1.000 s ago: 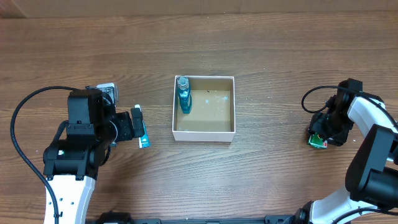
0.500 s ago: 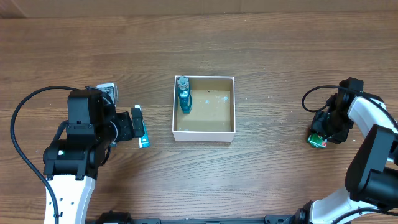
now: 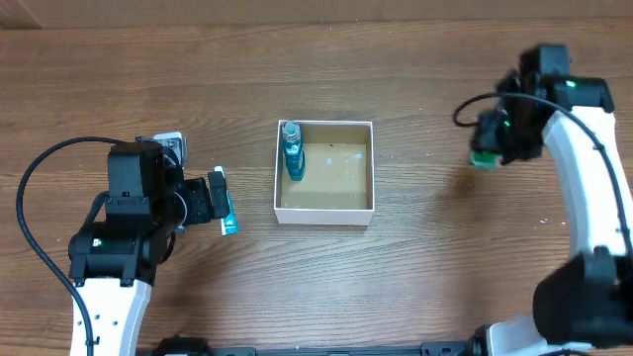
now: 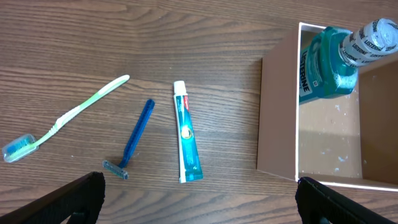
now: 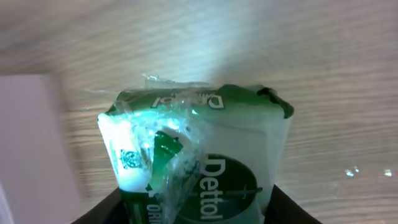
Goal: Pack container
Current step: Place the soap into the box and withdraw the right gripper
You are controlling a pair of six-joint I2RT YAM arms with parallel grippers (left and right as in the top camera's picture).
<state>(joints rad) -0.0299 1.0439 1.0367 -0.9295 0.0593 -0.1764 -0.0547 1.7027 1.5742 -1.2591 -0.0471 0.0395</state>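
Note:
The container (image 3: 361, 208) is a square white-walled box with a tan floor at the table's middle; a blue mouthwash bottle (image 3: 292, 151) stands in its left far corner. In the left wrist view the box (image 4: 277, 118) and bottle (image 4: 329, 59) are at the right. My right gripper (image 3: 487, 153) is shut on a green and white Dettol soap packet (image 5: 199, 155), held above the table to the right of the box. My left gripper (image 3: 220, 203) is open, over a toothpaste tube (image 4: 186, 134), a blue razor (image 4: 134, 140) and a green toothbrush (image 4: 68, 115) on the table.
The toothpaste tube's end (image 3: 228, 222) shows by the left gripper in the overhead view. A small grey and white object (image 3: 171, 144) lies behind the left arm. A black cable (image 3: 40, 198) loops at the far left.
My right arm has lifted the soap packet off the table at the far right and carried it up and to the left, toward the box. The left arm has not moved.

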